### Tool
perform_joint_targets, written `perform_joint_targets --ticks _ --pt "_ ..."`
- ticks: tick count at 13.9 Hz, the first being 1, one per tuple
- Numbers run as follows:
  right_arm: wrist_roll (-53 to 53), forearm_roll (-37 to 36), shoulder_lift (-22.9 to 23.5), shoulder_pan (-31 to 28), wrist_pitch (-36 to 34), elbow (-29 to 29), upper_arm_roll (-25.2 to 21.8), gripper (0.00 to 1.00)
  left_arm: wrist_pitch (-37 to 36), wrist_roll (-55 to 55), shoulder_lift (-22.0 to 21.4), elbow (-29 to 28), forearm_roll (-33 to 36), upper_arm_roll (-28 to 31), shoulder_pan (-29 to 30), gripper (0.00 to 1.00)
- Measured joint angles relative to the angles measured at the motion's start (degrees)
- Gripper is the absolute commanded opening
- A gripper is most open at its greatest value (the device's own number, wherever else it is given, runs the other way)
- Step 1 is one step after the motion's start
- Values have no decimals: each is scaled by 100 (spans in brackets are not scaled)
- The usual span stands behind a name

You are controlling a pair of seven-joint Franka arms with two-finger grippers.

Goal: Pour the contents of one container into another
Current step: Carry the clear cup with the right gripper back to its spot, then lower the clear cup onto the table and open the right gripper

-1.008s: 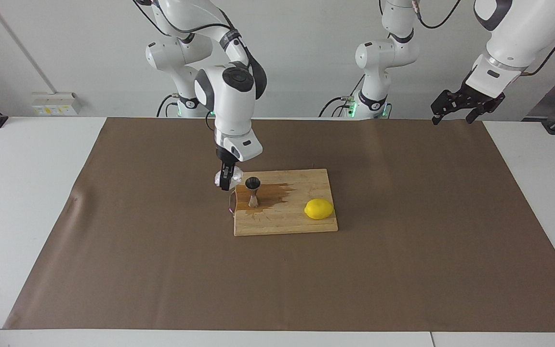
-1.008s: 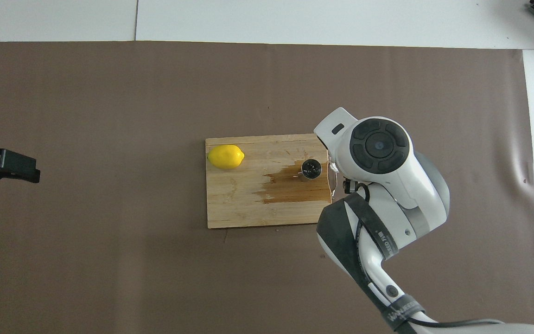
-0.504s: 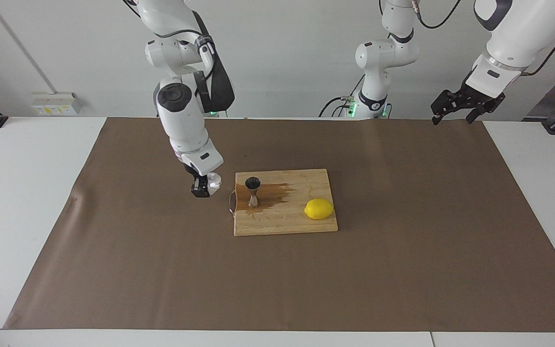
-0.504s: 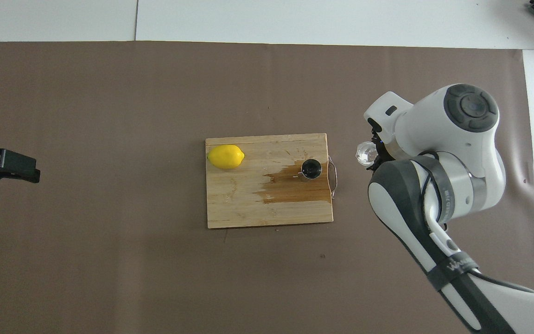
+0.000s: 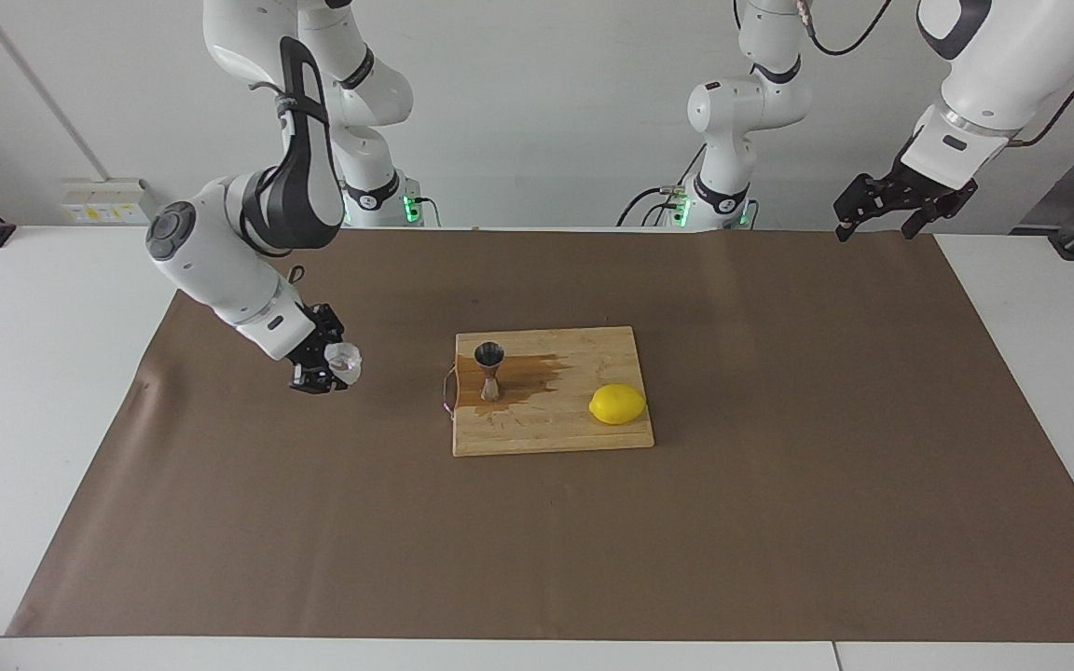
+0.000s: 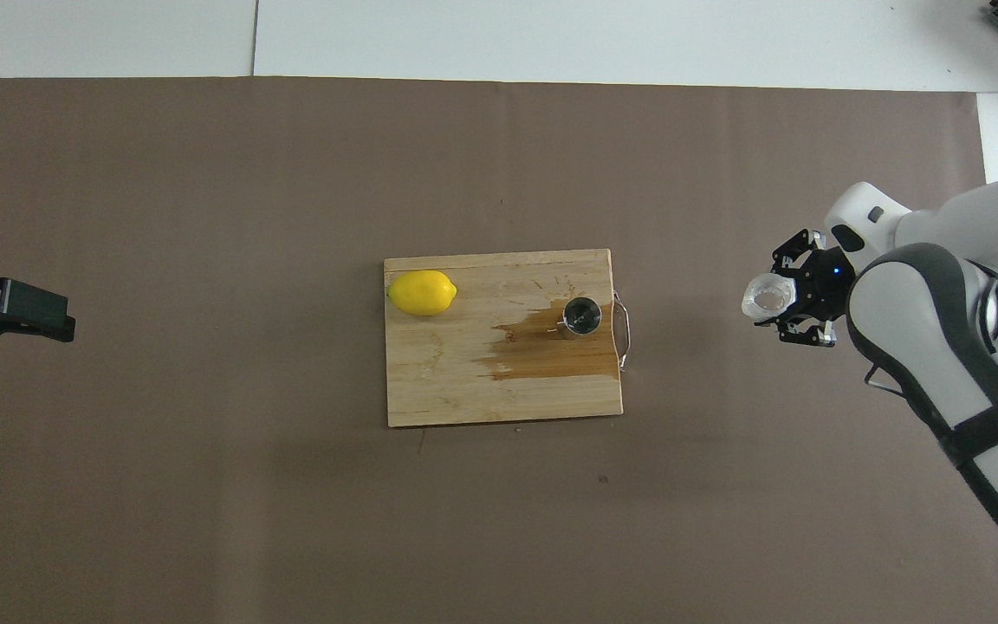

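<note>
1. Toward the right arm's end of the table from the cutting board [image 5: 551, 391], we see the right gripper [image 5: 324, 365] low over the brown mat [image 5: 779, 522], clamped on the clear faceted cup [image 5: 344, 362]. A second ago it held that cup right beside the jigger at the board's edge; since then it has swung well clear of the board.
2. On the cutting board, at the end nearest that gripper, the steel jigger [image 5: 488, 370] stands upright, apart from the cup. A dark wet stain [image 5: 523, 377] spreads across the wood from its foot, unchanged over the last second.
3. We judge the pour itself to be finished and the cup to be on its way to being set down off the board; the stain suggests some liquid missed the jigger.
4. At the other end of the board lies the lemon [image 5: 617, 403], untouched.
5. Well away from the board, over the mat's edge at the left arm's end, the left gripper [image 5: 901, 203] waits in the air with its fingers apart, holding nothing.
</note>
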Motion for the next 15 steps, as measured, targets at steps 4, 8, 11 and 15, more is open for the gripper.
perform_joint_targets --ticks 4,8,11,15 --pt "-975 513 28 -368 282 -453 2 0 0 0 0 0 0 0 0 100" --pt "-2222 1415 288 -726 448 -762 0 0 0 0 0 0 0 0 0 100" --pt "-2740 1656 550 -924 493 -851 0 72 0 0 0 0 0 0 0 100" --pt "-2915 1722 572 -943 530 -852 9 100 0 0 0 0 0 0 0 100"
